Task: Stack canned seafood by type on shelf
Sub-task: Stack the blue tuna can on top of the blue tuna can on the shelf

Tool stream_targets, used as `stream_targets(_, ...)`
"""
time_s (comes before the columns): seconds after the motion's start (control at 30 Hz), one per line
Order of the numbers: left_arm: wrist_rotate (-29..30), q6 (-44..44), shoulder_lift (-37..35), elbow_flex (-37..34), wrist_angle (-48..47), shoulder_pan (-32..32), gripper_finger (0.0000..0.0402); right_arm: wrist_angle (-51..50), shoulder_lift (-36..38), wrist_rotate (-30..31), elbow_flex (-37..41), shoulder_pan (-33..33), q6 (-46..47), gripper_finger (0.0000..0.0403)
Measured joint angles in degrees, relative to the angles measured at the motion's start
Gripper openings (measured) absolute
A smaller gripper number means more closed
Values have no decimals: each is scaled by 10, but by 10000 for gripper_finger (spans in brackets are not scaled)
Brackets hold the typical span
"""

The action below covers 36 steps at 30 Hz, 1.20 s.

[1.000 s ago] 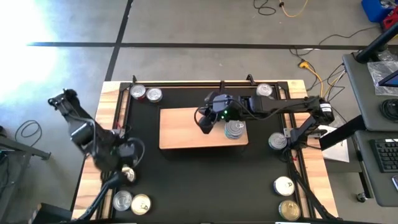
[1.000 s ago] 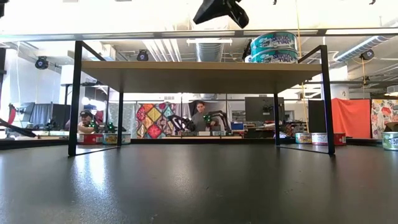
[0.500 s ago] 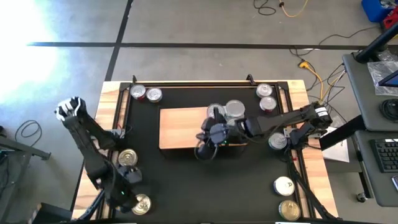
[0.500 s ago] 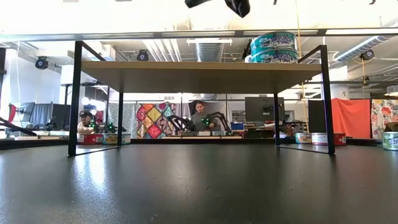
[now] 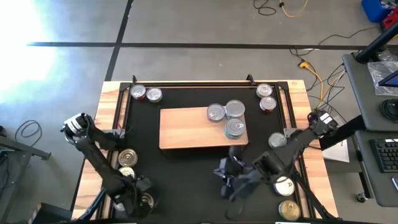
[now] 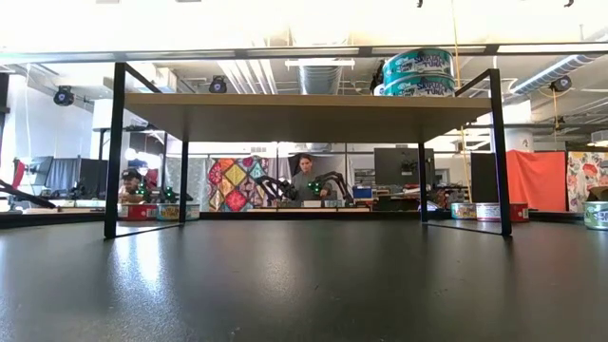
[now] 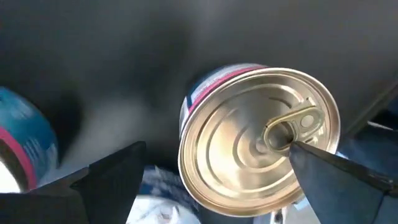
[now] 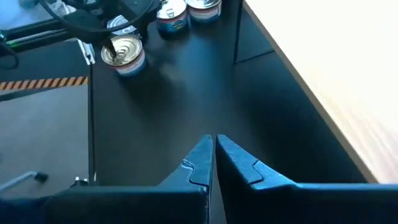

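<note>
The light-wood shelf (image 5: 186, 127) stands mid-table on thin black legs, and three tins (image 5: 235, 129) rest on its right part. The low view shows teal-labelled tins (image 6: 418, 71) stacked on the shelf's top. My left gripper (image 5: 138, 198) hangs open, pointing down, over a gold-lidded tin (image 7: 258, 143) with a blue and pink label near the table's near-left corner. Its fingers stand on either side of the tin. My right gripper (image 8: 214, 146) is shut and empty, raised above the mat (image 5: 229, 182) just nearside of the shelf.
Loose tins stand on the black mat: two (image 5: 127, 157) beside my left arm, two (image 5: 146, 93) at the far left, two (image 5: 265, 97) at the far right, and three (image 5: 283, 185) along the right edge. The mat between the shelf and the near edge is bare.
My left gripper has gone toward the near edge and down over the gold-lidded tin, turning as it sank. My right gripper has drawn back from above the shelf toward the near edge, staying shut, and the tins on the shelf now show uncovered.
</note>
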<state>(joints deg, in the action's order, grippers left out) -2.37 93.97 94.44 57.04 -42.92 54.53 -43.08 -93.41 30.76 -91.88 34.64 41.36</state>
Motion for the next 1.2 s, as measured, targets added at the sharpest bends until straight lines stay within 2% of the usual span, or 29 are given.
stream_targets(0.1, 14, -46, 3, 1, -58, -39, 377, -16, 1, 33, 0, 30, 35, 12)
stream_targets(0.33, 46, -212, -19, -4, -231, -132, 377, -42, 1, 58, 0, 67, 92, 12)
stream_targets(0.43, 65, -225, -38, -12, -313, -146, 377, -49, 1, 68, 0, 76, 103, 12)
stream_targets(0.57, 79, -175, -79, -23, -405, -145, 377, -48, 1, 81, 0, 88, 121, 12)
stream_targets(0.77, 83, -154, -159, -3, -330, -86, 377, -57, 1, 114, 0, 104, 153, 12)
stream_targets(0.97, -76, -106, -167, -1, -308, 8, 377, -81, -3, 130, 0, 105, 178, 12)
stream_targets(1.07, -106, -67, -151, -2, -276, 48, 377, -84, -5, 153, 0, 105, 177, 12)
stream_targets(1.2, -123, -27, -112, -2, -224, 70, 377, -84, -5, 164, 0, 101, 177, 12)
